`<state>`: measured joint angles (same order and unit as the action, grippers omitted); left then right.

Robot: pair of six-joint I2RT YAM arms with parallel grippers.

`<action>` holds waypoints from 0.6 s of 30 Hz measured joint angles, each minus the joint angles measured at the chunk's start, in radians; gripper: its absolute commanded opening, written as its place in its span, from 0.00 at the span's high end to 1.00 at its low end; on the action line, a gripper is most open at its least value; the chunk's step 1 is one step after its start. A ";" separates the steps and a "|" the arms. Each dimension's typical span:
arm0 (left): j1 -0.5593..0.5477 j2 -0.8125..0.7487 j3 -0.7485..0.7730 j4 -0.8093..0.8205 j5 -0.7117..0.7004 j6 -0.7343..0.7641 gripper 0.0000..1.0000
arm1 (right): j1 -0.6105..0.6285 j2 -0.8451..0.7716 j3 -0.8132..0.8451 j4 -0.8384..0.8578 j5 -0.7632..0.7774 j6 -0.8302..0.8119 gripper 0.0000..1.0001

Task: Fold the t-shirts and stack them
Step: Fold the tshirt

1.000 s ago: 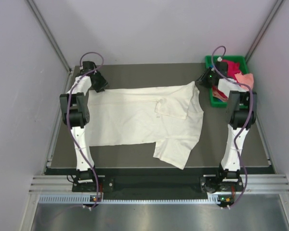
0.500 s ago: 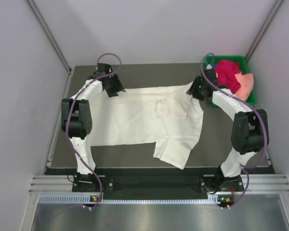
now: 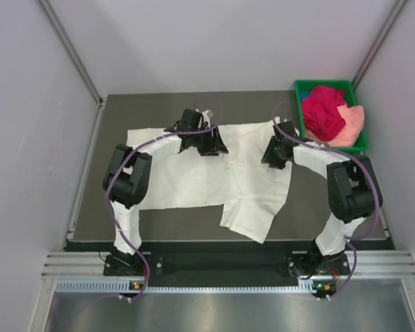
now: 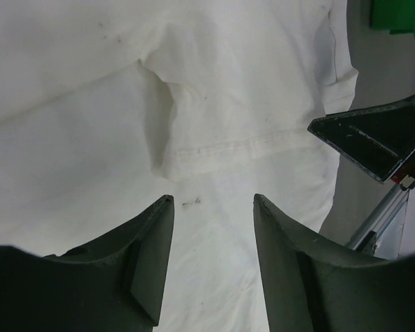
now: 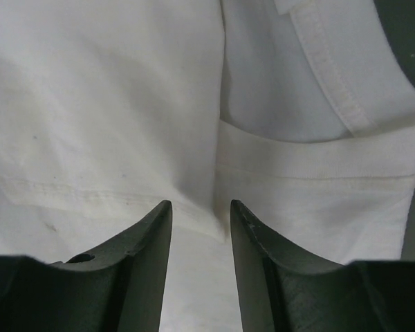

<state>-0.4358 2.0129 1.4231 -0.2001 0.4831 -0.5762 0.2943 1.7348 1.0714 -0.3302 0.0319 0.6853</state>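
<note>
A cream-white t-shirt (image 3: 194,176) lies spread flat across the dark table, with one sleeve folded over near its far right part. My left gripper (image 3: 213,144) hovers over the shirt's far middle, open, with only white cloth (image 4: 228,104) under its fingers (image 4: 213,197). My right gripper (image 3: 272,155) is over the shirt's far right part, open above a folded hem (image 5: 111,104), with nothing between its fingers (image 5: 200,203). A magenta-red t-shirt (image 3: 325,114) and a peach-pink t-shirt (image 3: 353,124) lie crumpled in the green tray (image 3: 318,85).
The green tray stands at the table's far right corner, and its edge shows in the left wrist view (image 4: 401,17). The right gripper's finger (image 4: 373,142) shows at the right of that view. Grey walls close in both sides. Bare tabletop (image 3: 166,104) lies behind the shirt.
The left arm has swung inward from the shirt's far left corner to over its far middle. The right arm has left the tray, uncovering the coloured shirts.
</note>
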 measured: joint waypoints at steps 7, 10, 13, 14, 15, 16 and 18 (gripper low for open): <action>-0.008 0.055 0.000 0.051 0.000 0.000 0.46 | 0.019 0.000 -0.031 0.011 0.017 0.017 0.68; -0.014 0.084 0.000 0.052 -0.005 0.003 0.47 | 0.020 0.000 -0.037 0.018 0.022 0.019 0.76; -0.022 0.106 0.000 0.059 0.000 0.004 0.48 | 0.021 0.000 -0.040 0.022 0.024 0.023 0.88; -0.024 0.106 0.002 0.062 -0.002 0.004 0.49 | 0.021 0.000 -0.040 0.025 0.023 0.024 0.90; -0.025 0.107 0.002 0.066 -0.002 0.004 0.49 | 0.022 0.000 -0.043 0.031 0.023 0.023 0.92; -0.026 0.107 0.002 0.068 -0.002 0.004 0.52 | 0.022 0.000 -0.044 0.031 0.023 0.024 0.94; -0.028 0.111 0.002 0.071 -0.003 0.005 0.57 | 0.023 0.000 -0.045 0.033 0.023 0.025 0.95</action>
<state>-0.4641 2.1239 1.4254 -0.1295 0.4805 -0.5716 0.3168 1.7348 1.0260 -0.2974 0.0544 0.7105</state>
